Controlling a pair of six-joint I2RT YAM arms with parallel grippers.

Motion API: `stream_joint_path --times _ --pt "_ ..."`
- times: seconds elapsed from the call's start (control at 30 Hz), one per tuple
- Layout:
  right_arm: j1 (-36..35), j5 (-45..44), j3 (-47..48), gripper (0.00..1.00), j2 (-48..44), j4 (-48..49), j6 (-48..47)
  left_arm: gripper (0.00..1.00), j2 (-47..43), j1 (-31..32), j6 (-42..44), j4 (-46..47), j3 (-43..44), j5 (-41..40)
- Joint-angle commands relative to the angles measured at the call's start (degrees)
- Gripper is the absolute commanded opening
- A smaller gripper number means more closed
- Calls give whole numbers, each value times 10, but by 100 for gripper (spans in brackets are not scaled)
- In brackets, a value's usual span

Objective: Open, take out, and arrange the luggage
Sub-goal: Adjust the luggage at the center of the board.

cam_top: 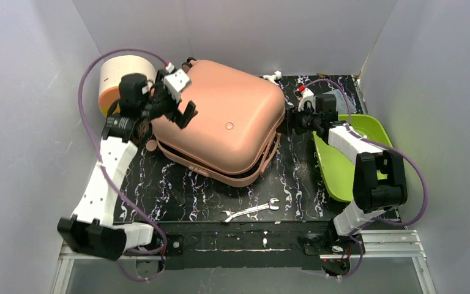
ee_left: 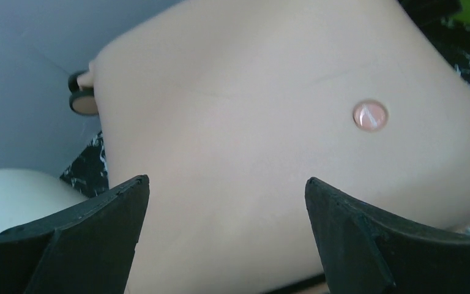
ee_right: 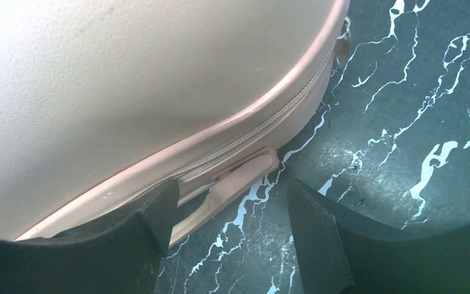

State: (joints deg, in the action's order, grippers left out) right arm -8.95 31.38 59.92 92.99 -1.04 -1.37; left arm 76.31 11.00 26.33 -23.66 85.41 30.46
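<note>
Left fingers [ee_left: 98, 233], right fingers [ee_right: 128, 245] spread at luggage [cam_top: 226, 122]; drum box [cam_top: 119, 73], tray [cam_top: 343, 165] flank it.

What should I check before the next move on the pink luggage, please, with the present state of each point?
1. Left gripper open above the luggage shell, holding nothing: ok.
2. Right gripper open beside the side handle, holding nothing: ok.
3. Zipper undone: not ok, it looks closed along the visible edge.
4. Zipper pull found: cannot tell from these views.
5. Wrench lies apart from the luggage: ok.
</note>
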Motion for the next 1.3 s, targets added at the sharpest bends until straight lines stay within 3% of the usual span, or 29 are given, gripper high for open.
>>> stream_joint_path --times 0.0,0.23,0.47,0.5,0.53,0.63,0.77,1.03,1.27 --pt "-37 -103 -42 72 -22 46 77 98 -101 1 69 -51 -138 -54" --pt "-63 -113 -67 61 -9 52 91 98 -197 0 66 -74 -257 -54" --pt "-90 -62 -97 59 19 49 54 98 -204 0 92 -59 -345 -143" --pt "-90 -57 -91 54 32 49 54 98 -211 0 99 -58 -355 -150" --pt "-90 -53 -75 40 45 38 47 98 -217 -1 119 -59 -374 -163" --pt "-89 -56 -58 18 36 12 32 98 -221 0 149 -46 -408 -184" --pt "-87 -91 -48 2 6 -70 -24 98 -205 0 169 -3 -443 -210" --pt "-67 -121 -110 1 -85 -112 -114 98 -97 -1 146 98 -433 -242" --pt "-67 -93 -147 1 -169 -209 -228 98 -55 0 122 113 -390 -198"
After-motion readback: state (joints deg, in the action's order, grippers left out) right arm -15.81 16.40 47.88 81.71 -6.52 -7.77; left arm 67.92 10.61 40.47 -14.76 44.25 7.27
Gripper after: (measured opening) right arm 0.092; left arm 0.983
